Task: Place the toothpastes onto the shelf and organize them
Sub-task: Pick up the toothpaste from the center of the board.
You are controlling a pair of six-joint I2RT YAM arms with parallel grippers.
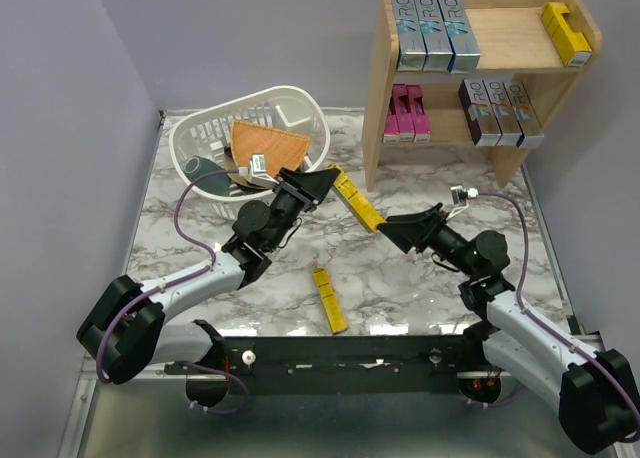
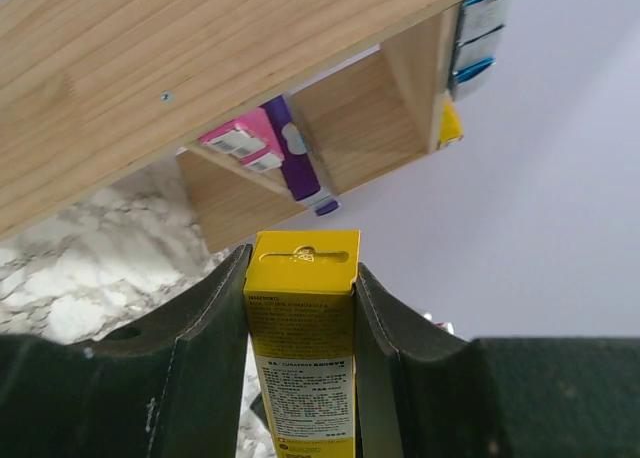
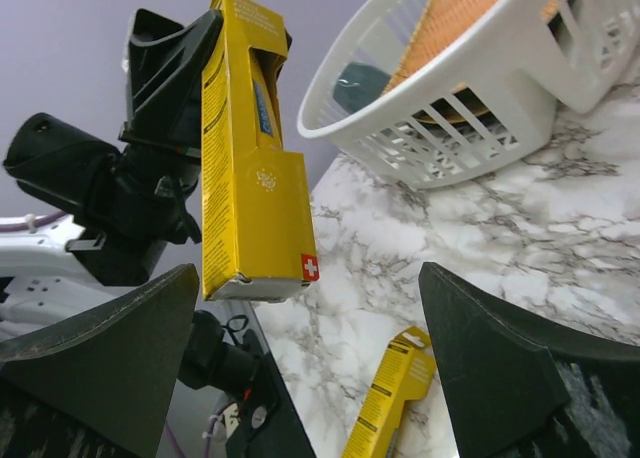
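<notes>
Notebook entry: I see one yellow toothpaste carton (image 1: 357, 200) clamped in my left gripper (image 1: 322, 185), off the table (image 1: 420, 298) and slanting toward my right gripper. A second yellow carton (image 1: 329, 300) lies flat on the table, well apart from the shelf. Top tier: three blue-silver cartons (image 1: 437, 32) lying flat at left, one yellow (image 1: 565, 33) at right. Lower tier: pink cartons (image 1: 407, 113) left, purple-silver cartons (image 1: 500, 111) right.

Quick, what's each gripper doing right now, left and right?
Left gripper: shut on a long slim yellow toothpaste carton.
Right gripper: open, holding nothing.
</notes>
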